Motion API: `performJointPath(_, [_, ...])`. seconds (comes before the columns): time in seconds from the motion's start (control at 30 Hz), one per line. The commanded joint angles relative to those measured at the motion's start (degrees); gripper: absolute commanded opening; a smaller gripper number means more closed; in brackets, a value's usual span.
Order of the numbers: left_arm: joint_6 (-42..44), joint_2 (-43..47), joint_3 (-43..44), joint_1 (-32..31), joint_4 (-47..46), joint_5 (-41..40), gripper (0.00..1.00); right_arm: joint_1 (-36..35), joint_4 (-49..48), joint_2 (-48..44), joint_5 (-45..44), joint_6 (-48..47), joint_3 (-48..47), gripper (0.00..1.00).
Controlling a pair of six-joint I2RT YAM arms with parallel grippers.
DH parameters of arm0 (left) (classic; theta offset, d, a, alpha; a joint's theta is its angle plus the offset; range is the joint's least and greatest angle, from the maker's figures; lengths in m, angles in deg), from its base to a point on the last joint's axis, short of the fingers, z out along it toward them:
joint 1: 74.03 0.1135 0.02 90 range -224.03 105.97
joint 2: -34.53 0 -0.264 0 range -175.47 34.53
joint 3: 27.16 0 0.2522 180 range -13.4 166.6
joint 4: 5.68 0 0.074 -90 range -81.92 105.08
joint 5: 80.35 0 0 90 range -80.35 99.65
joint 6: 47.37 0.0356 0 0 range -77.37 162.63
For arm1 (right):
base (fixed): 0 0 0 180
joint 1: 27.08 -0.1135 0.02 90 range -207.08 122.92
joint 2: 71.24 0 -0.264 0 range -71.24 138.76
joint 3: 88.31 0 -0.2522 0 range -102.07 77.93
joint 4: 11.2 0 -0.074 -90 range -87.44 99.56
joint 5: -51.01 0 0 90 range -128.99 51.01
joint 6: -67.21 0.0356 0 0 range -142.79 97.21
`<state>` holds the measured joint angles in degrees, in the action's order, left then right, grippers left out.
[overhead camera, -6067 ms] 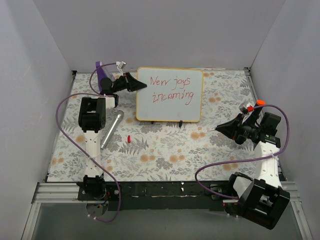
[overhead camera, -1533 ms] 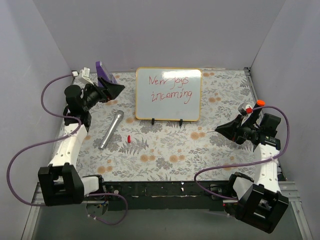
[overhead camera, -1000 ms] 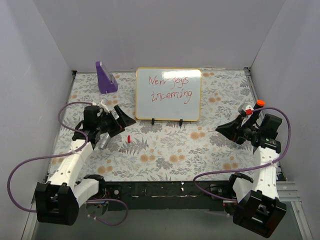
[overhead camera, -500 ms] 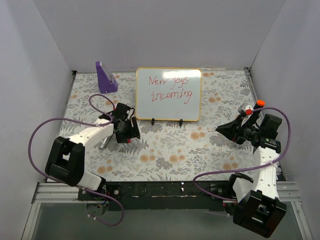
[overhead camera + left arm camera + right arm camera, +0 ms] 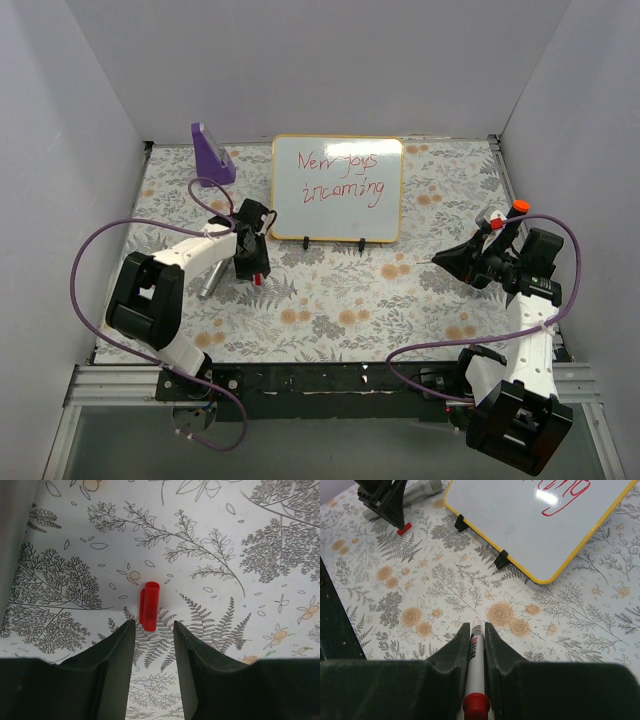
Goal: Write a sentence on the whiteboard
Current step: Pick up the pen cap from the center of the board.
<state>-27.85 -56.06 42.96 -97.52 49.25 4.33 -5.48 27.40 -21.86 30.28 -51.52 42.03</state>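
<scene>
Seen from the top, the whiteboard (image 5: 337, 215) stands at 1 o'clock from the left gripper (image 5: 154, 625). Its jaws are half spread, with the end of a red cap (image 5: 148, 606) between them, untouched. The right gripper (image 5: 477, 627) pinches a marker (image 5: 475, 655).

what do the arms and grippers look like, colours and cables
The left arm and right arm have white links, black joints and black bases. The left gripper and right gripper each have two black wedge-shaped fingers. A purple cable loops along each arm.
</scene>
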Motion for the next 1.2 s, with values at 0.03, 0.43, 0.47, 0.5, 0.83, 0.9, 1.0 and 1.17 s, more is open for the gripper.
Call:
performJointPath(0.03, [1.6, -0.2, 2.5, -0.2, 2.9, -3.1, 0.34, -0.2, 0.4, -0.2, 0.5, -0.5, -2.2, 0.01])
performJointPath(0.43, [3.0, -4.3, 2.9, -0.3, 3.1, -2.4, 0.26, -0.2, 0.3, 0.2, 0.5, -0.5, -2.2, 0.01])
performJointPath(0.47, [3.2, -4.6, 2.9, -0.2, 3.2, -2.2, 0.26, -0.2, 0.3, 0.1, 0.5, -0.5, -2.2, 0.01])
performJointPath(0.5, [3.3, -4.9, 3.0, -0.2, 3.0, -2.2, 0.26, -0.2, 0.4, 0.0, 0.5, -0.5, -2.2, 0.01])
performJointPath(0.83, [5.1, -9.0, 3.5, -0.2, 3.5, -2.9, 0.34, -0.2, 0.4, -0.3, 0.5, -0.6, -2.1, 0.01])
performJointPath(0.9, [5.4, -9.7, 3.4, -0.3, 3.2, -2.9, 0.36, -0.2, 0.4, -0.3, 0.5, -0.6, -2.1, 0.01])
performJointPath(1.0, [6.0, -10.7, 3.3, -0.2, 2.7, -2.9, 0.36, -0.2, 0.4, -0.3, 0.4, -0.6, -2.1, 0.01])
performJointPath(1.17, [6.6, -11.8, 3.5, -0.2, 1.7, -3.4, 0.35, -0.2, 0.4, -0.3, 0.4, -0.6, -2.1, 0.01])
